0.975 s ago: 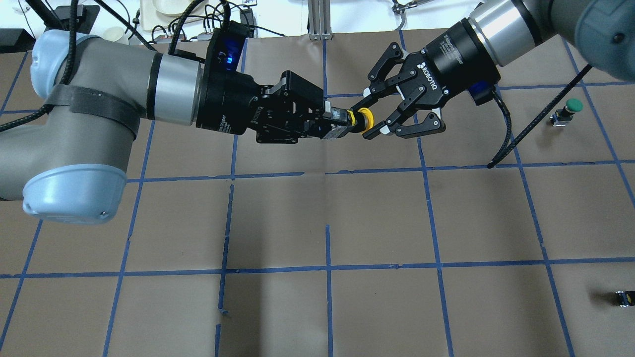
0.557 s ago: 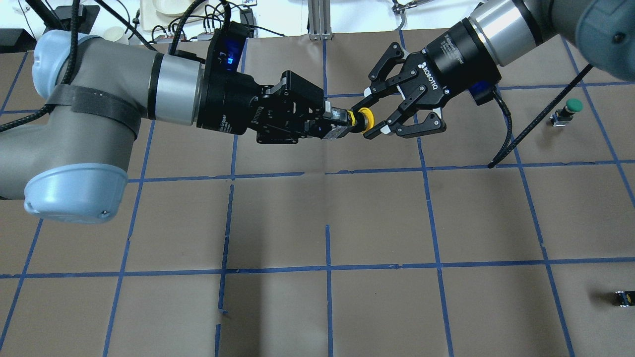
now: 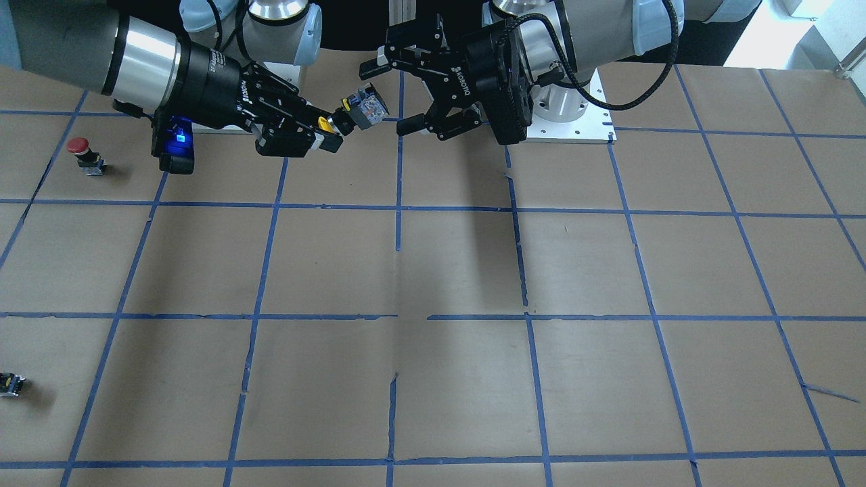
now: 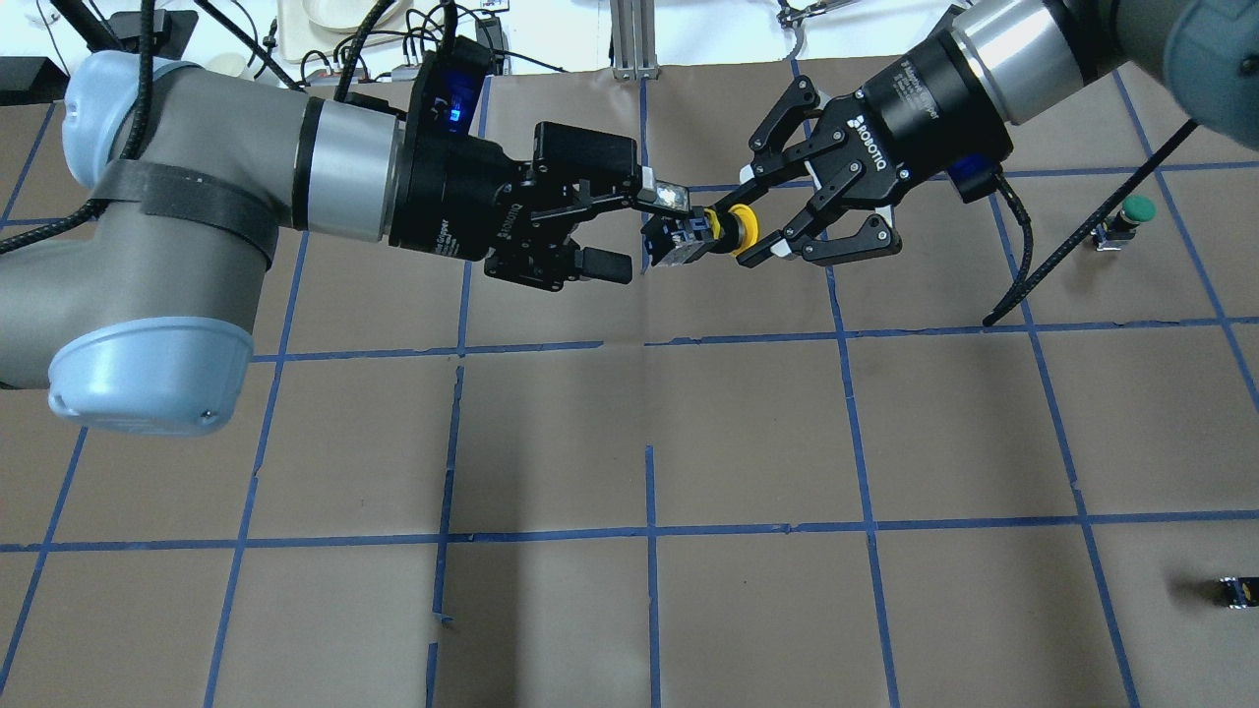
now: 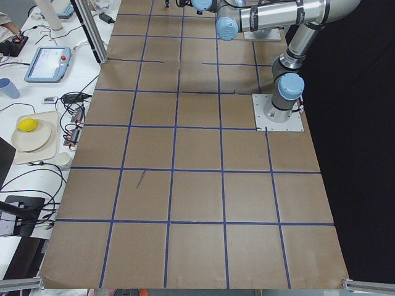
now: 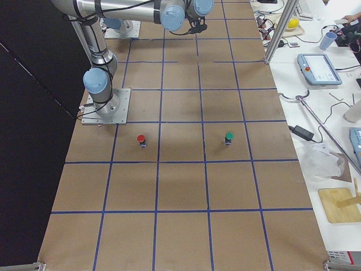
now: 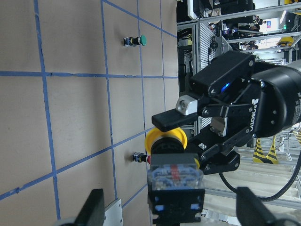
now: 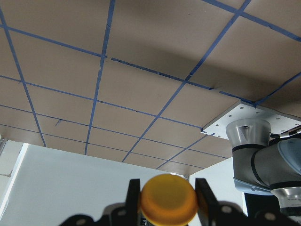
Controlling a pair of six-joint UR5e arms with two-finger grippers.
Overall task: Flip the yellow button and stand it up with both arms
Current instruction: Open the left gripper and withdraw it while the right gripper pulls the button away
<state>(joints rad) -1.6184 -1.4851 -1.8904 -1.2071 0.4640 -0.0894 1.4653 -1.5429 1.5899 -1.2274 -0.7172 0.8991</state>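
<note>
The left gripper (image 4: 631,228) has its fingers spread wide on either side of the yellow button (image 4: 693,234). In the left wrist view neither finger touches it. The button hangs in the air above the table (image 4: 748,433), about midway between the left and right edges. Its long axis lies roughly level and runs left to right. Its grey-and-black block (image 4: 674,241) faces the left gripper and its cap (image 4: 740,226) points toward the robot's right. The right gripper (image 4: 745,228) is clamped on the cap, one finger on each side, and alone carries the button.

Toward the right edge a green button (image 4: 1131,216) stands upright, with a red button (image 3: 81,150) nearer the robot's side.

The table is covered in brown paper marked into squares with blue tape (image 4: 649,590). Along its far edge runs a white bench (image 5: 37,179) with cables, a tablet (image 5: 48,63) and a plate (image 5: 31,145) bearing something yellow.
</note>
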